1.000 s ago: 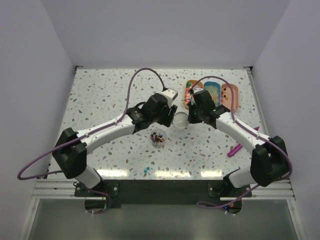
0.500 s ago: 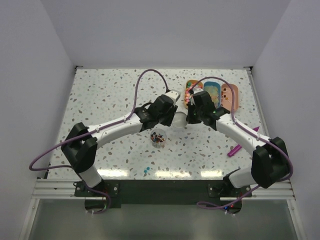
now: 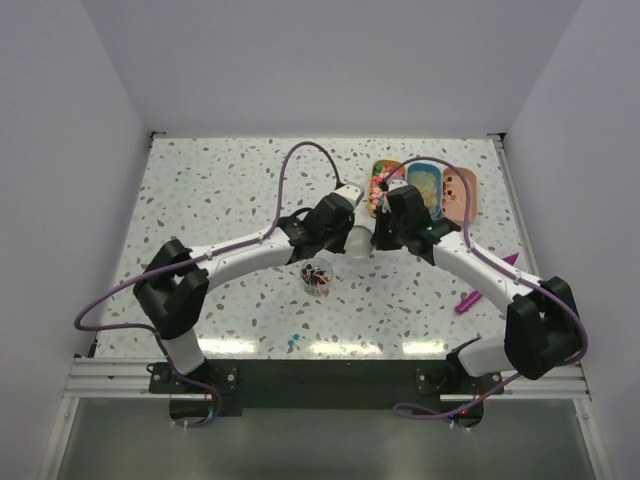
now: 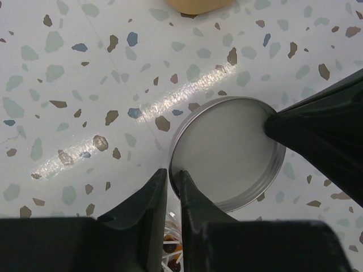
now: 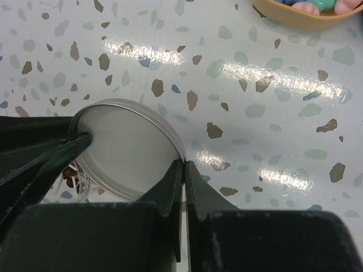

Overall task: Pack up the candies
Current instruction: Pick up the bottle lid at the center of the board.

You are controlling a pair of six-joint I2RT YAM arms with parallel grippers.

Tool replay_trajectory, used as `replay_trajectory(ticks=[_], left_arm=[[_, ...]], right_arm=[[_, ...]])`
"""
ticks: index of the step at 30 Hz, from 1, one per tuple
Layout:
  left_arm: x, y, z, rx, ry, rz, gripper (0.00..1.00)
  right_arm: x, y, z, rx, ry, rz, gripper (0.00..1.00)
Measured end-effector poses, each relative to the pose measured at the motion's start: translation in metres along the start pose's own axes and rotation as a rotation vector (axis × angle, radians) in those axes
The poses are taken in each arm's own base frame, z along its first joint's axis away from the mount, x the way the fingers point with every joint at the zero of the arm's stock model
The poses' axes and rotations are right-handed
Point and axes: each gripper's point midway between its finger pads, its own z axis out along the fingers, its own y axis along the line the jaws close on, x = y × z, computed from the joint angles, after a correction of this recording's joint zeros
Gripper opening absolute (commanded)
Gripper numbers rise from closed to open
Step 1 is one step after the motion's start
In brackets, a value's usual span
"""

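A round silver lid (image 3: pixel 360 241) hangs just above the table between my two grippers. My left gripper (image 3: pixel 344 236) is shut on its left rim, and the rim sits between the fingers (image 4: pixel 193 195) in the left wrist view, where the lid (image 4: pixel 227 153) shows its pale inside. My right gripper (image 3: pixel 377 238) is shut on the opposite rim; its fingers (image 5: pixel 173 184) pinch the lid (image 5: pixel 125 150). A small clear jar (image 3: pixel 317 275) of dark mixed candies (image 3: pixel 318 274) stands just in front of the lid, partly seen under the fingers (image 4: pixel 170 255).
Three trays stand at the back right: orange (image 3: pixel 381 166) with bright pastel candies, blue (image 3: pixel 425 167) and pink (image 3: pixel 472 195). A purple scoop (image 3: pixel 468 300) lies at the right. Two loose blue candies (image 3: pixel 292 341) lie near the front edge.
My left gripper has moved down onto the lid's left rim. The right gripper and the lid have hardly moved.
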Motion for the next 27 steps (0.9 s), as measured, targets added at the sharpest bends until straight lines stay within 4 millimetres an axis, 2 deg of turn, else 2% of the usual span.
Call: replay_trajectory(ticks=[1,3,8,10,15,18,20,23,24,27], left_arm=[[0.0,-0.001,0.0,0.001,-0.001,-0.002,0.09],[-0.001,-0.001,0.0,-0.004,-0.007,-0.005,0.0],[-0.007,0.003,0.001,-0.02,-0.026,-0.011,0.0],[-0.007,0.001,0.001,-0.011,-0.025,-0.01,0.0],[-0.006,0.004,0.001,0.035,-0.02,-0.029,0.0],[-0.007,0.023,-0.002,0.048,-0.011,-0.075,0.0],[-0.011,0.042,-0.008,0.055,-0.017,-0.116,0.0],[-0.026,0.067,-0.021,0.074,-0.053,-0.172,0.0],[-0.031,0.072,-0.024,0.082,-0.066,-0.186,0.0],[-0.049,0.087,-0.038,0.133,-0.117,-0.235,0.0]], right_arm=[[0.0,0.0,0.0,-0.001,0.001,0.001,0.0],[0.001,0.001,0.0,-0.003,0.002,0.003,0.01],[0.003,0.008,-0.003,-0.04,0.004,0.007,0.28],[0.0,0.012,-0.004,-0.065,-0.008,0.004,0.35],[-0.005,0.025,-0.016,-0.142,-0.046,0.012,0.62],[-0.016,0.037,-0.03,-0.208,-0.103,0.013,0.75],[-0.027,0.045,-0.043,-0.256,-0.166,0.004,0.78],[-0.045,0.055,-0.065,-0.322,-0.269,-0.028,0.88],[-0.052,0.058,-0.072,-0.34,-0.308,-0.041,0.96],[-0.07,0.067,-0.089,-0.394,-0.423,-0.099,0.99]])
